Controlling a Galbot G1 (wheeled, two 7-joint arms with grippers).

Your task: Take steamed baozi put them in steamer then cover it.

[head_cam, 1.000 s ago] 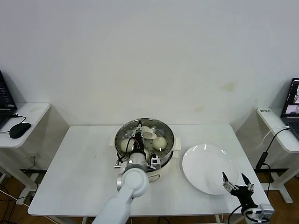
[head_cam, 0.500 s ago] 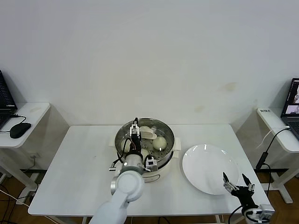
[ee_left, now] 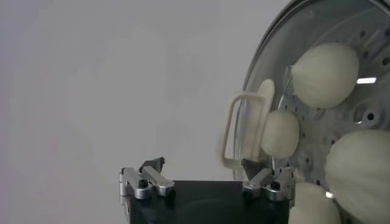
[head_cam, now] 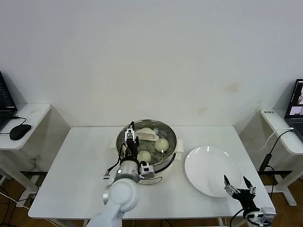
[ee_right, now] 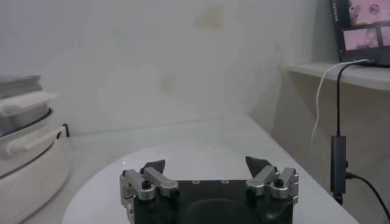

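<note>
The steamer stands mid-table on its cream pot base. The clear glass cover lies on it, its cream handle up. Several baozi show through the glass, one toward the right, one near the front. In the left wrist view the cover handle and baozi sit just past the fingers. My left gripper hangs open over the steamer's left rim, holding nothing. My right gripper waits open over the near edge of the plate.
An empty white plate lies right of the steamer. The white table runs bare to the left. Side tables stand off both ends, a mouse on the left one. The pot base shows in the right wrist view.
My left gripper has opened, let go of the cover handle and drawn back to the left. The cover stays on the steamer. The right arm has barely moved.
</note>
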